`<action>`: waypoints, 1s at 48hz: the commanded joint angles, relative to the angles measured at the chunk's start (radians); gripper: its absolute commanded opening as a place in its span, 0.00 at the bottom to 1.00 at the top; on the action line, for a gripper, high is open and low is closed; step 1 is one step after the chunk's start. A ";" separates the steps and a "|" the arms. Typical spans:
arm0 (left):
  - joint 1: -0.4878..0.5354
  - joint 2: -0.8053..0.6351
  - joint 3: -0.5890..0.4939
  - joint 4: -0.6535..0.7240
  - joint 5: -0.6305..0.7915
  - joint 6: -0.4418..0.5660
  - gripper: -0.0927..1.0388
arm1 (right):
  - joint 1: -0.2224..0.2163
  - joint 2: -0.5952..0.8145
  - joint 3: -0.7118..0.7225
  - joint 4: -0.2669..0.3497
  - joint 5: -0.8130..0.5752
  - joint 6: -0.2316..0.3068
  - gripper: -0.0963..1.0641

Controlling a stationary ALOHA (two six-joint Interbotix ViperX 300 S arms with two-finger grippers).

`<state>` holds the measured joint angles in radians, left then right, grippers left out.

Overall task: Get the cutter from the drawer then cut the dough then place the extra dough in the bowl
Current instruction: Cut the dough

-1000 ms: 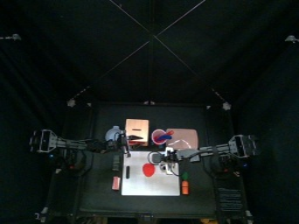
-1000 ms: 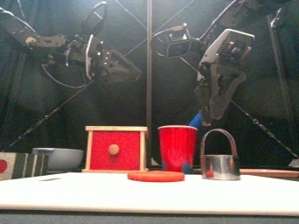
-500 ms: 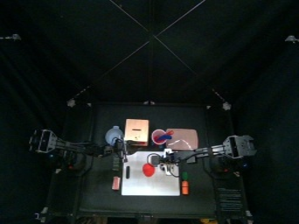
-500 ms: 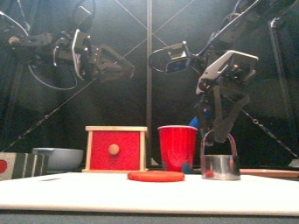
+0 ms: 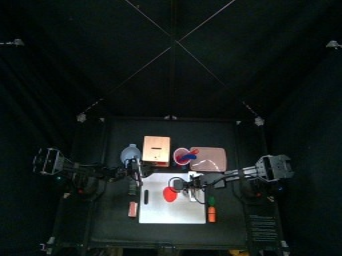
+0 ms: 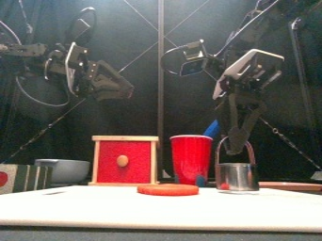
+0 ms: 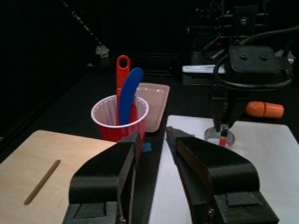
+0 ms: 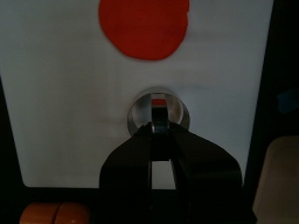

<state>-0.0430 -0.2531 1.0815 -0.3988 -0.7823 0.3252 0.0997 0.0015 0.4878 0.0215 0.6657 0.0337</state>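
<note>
The round metal cutter (image 6: pixel 235 177) stands upright on the white cutting board (image 5: pixel 158 208), right of the flat red dough disc (image 6: pixel 168 189). My right gripper (image 6: pixel 235 149) comes straight down over the cutter (image 8: pixel 158 106) and is shut on its wire handle. The dough (image 8: pixel 142 24) lies apart from the cutter. My left gripper (image 7: pixel 152 144) hangs open and empty, high above the table's left side, in front of the wooden box. The wooden box (image 6: pixel 126 160) shows its red drawer front shut. The blue-grey bowl (image 6: pixel 63 169) sits left of the box.
A blue and a red toy knife stand in the red cup (image 6: pixel 191 158) behind the dough. The pink tray (image 7: pixel 158 92) lies right of the cup. An orange toy (image 7: pixel 264 108) lies at the board's right edge, near the cutter.
My right gripper came down onto the cutter and closed its jaws on the wire handle. The left arm drifted a little to the left and stayed open.
</note>
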 commanded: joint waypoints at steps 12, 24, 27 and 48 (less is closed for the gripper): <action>-0.003 -0.009 -0.002 0.002 -0.008 0.009 0.72 | 0.003 0.098 -0.202 -0.002 0.048 0.006 0.47; 0.006 -0.012 0.032 0.000 -0.008 0.011 0.72 | 0.000 0.175 -0.293 -0.020 0.094 0.002 0.47; 0.006 -0.014 0.038 0.000 -0.008 0.011 0.72 | -0.003 0.186 -0.305 -0.026 0.098 0.002 0.47; 0.005 -0.014 0.051 -0.002 -0.009 0.005 0.72 | -0.012 0.215 -0.322 -0.058 0.100 0.003 0.47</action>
<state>-0.0383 -0.2592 1.1397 -0.3988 -0.7823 0.3313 0.0920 0.2362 0.1856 -0.0353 0.7685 0.0383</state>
